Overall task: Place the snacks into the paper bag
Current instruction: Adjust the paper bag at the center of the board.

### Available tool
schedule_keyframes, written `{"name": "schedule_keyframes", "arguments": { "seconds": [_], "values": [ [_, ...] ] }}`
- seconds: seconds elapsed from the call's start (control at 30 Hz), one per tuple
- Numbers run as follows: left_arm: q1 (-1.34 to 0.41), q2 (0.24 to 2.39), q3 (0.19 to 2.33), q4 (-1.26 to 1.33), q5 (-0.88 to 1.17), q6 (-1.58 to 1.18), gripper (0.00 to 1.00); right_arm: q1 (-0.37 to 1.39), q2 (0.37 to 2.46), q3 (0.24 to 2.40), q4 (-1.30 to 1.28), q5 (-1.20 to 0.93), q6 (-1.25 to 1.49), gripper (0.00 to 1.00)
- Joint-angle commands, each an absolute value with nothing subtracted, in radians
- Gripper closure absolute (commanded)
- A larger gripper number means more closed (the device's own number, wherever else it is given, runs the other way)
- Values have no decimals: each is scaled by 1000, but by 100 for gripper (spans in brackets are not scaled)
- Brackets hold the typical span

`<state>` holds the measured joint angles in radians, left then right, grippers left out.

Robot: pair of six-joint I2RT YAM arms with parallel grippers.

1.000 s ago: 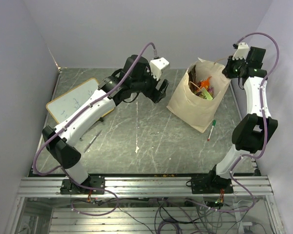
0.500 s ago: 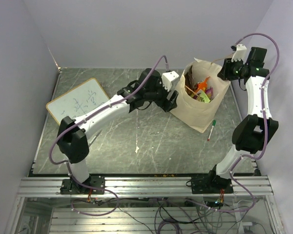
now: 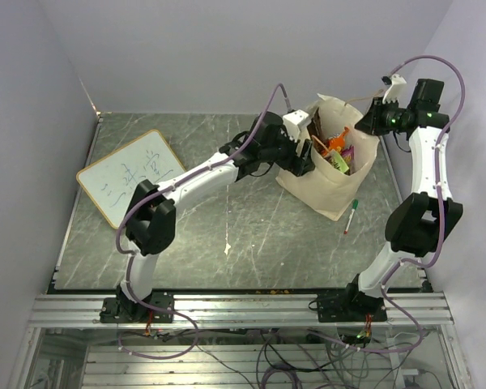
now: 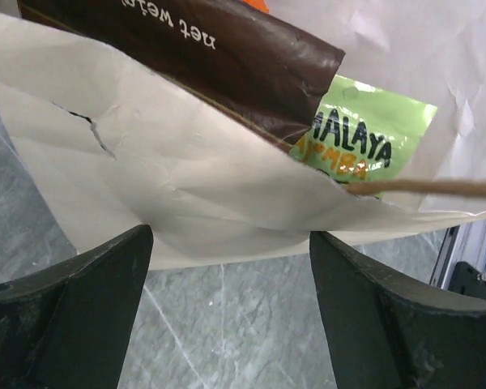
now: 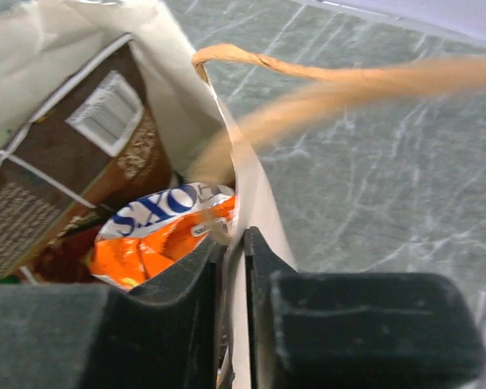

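Grey veined tabletop [image 3: 227, 219], enclosed by pale lavender walls, forms the work area. At far left we record a whiteboard [image 3: 130, 176] lying flat on the table, faint writing on its face. The left arm extends across the middle of the table to the left side of the paper bag [image 3: 328, 186]. The left gripper [image 4: 231, 235] has its jaws spread wide and grips nothing. It sits just beside the bag's outer wall, and we cannot tell whether it touches. The bag stands upright on the right rear part of the table, mouth open. The snacks [image 3: 336, 150] are inside it: we identify a brown pouch [image 4: 194, 44], a green packet [image 4: 373, 138] and an orange packet [image 5: 158, 243]. A twisted paper handle [image 5: 324, 77] arches over the rim. A green-capped marker [image 3: 351, 215] lies on the table near the bag's front right corner. The right gripper [image 5: 233, 243] is clamped on the bag's right rim, the paper wall pinched between its fingers.
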<state>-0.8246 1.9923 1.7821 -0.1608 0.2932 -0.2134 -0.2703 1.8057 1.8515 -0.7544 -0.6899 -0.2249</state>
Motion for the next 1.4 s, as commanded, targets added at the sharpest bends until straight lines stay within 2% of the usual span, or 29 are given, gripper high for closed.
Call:
{"name": "schedule_keyframes", "arguments": {
  "seconds": [0.0, 0.17, 0.33, 0.63, 0.87, 1.13, 1.37],
  "values": [
    [-816, 2040, 1839, -104, 280, -300, 12, -278, 1748, 1824, -782, -805, -201, 91],
    [-813, 2072, 1848, -98, 279, -343, 11, -277, 1725, 1806, -810, -896, -208, 100],
    [-810, 2099, 1876, -114, 264, -367, 11, -276, 1723, 1805, -865, -981, -226, 100],
    [-785, 2001, 1800, -99, 340, -316, 11, -277, 1697, 1858, -846, -805, -219, 68],
    [-781, 1876, 1642, -118, 388, -201, 10, -276, 1701, 1927, -842, -685, -207, 56],
    [-756, 1763, 1589, -243, 396, -50, 8, -276, 1675, 1979, -865, -573, -226, 33],
    [-705, 1681, 1579, -392, 310, 101, 4, -268, 1665, 2039, -923, -429, -266, 15]
  ]
}}
